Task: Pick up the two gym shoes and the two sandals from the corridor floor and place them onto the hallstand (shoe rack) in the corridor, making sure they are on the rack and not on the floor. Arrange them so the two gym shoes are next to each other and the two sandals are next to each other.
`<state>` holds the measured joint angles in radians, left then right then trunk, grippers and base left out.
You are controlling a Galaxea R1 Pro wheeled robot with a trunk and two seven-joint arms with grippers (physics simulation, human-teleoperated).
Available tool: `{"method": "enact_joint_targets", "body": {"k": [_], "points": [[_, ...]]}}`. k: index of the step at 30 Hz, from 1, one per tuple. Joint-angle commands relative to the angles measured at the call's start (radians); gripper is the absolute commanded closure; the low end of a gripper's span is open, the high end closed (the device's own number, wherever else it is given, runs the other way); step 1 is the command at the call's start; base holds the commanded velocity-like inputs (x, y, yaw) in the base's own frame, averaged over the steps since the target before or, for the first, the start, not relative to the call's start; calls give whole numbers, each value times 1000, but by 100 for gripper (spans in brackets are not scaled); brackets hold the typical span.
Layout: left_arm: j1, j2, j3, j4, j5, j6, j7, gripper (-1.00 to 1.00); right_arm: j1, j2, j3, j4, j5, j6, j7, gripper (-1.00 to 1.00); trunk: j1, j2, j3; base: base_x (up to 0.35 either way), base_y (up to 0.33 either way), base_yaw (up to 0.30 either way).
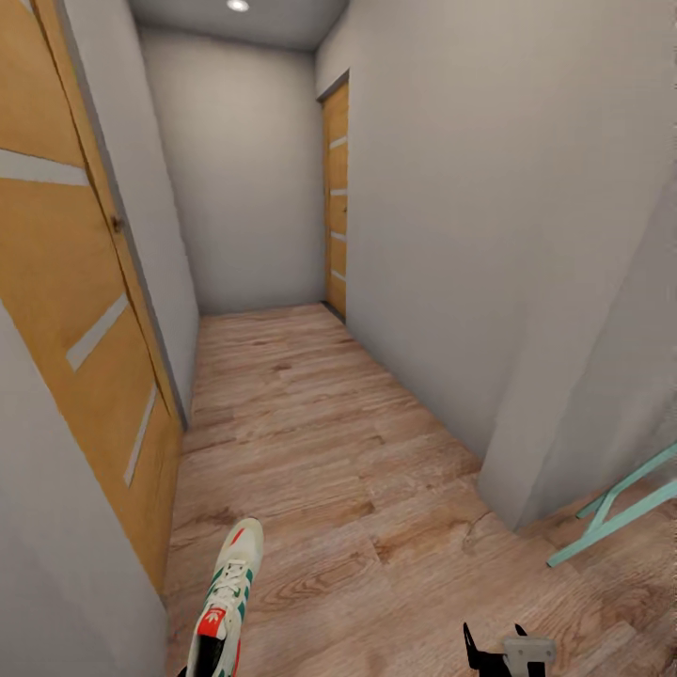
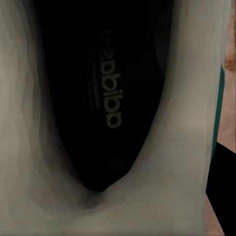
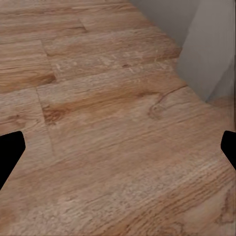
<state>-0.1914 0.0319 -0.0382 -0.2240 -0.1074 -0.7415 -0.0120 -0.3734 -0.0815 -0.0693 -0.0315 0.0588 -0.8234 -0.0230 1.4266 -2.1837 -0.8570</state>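
My left arm carries one gym shoe [image 1: 226, 602]. In the head view it sits at the lower left, toe pointing forward down the corridor, raised off the floor [image 1: 310, 442]. My left wrist camera looks straight into the shoe's opening, at the dark insole [image 2: 105, 88] with its printed logo and the pale collar [image 2: 44, 162] around it. Of the left fingers only one dark tip shows, at the lower right edge, so I cannot tell how they sit; I judge they pinch the heel collar or tongue, since the shoe hangs from that arm.

My right gripper [image 1: 503, 651] is cut off by the lower edge of the head view. In its wrist view the two dark fingertips [image 3: 10, 150] stand spread apart with nothing between them, and bare planks lie ahead of them.

Handling, as I judge it:
- The shoe is light, with a soft upper and a stiffer sole.
- The collar will deform under grip, so the shoe may swing or tilt.
- Hold at the heel collar; set down sole first.

Hard to make out:
- The rack, the second gym shoe and both sandals.
- A teal frame [image 1: 621, 503] beyond the wall corner, right of my right gripper, is partly cut off; its purpose is unclear.
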Motion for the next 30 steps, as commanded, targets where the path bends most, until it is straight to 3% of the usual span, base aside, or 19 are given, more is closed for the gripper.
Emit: {"method": "enact_joint_targets", "body": {"k": [1, 16, 30], "points": [[0, 0, -3, 0, -1, -2, 2, 100, -1, 0, -7, 1, 7, -3, -2, -100, 0, 0, -1, 323, 138, -271], [0, 1, -5, 0, -1, -4, 2, 100, -1, 0, -6, 2, 7, -3, -3, -100, 0, 0, -1, 288, 181, -271], [0, 2, -5, 0, -1, -5, 2, 100, -1, 0, -6, 2, 7, -2, -2, -100, 0, 0, -1, 31, 17, -270]]}}
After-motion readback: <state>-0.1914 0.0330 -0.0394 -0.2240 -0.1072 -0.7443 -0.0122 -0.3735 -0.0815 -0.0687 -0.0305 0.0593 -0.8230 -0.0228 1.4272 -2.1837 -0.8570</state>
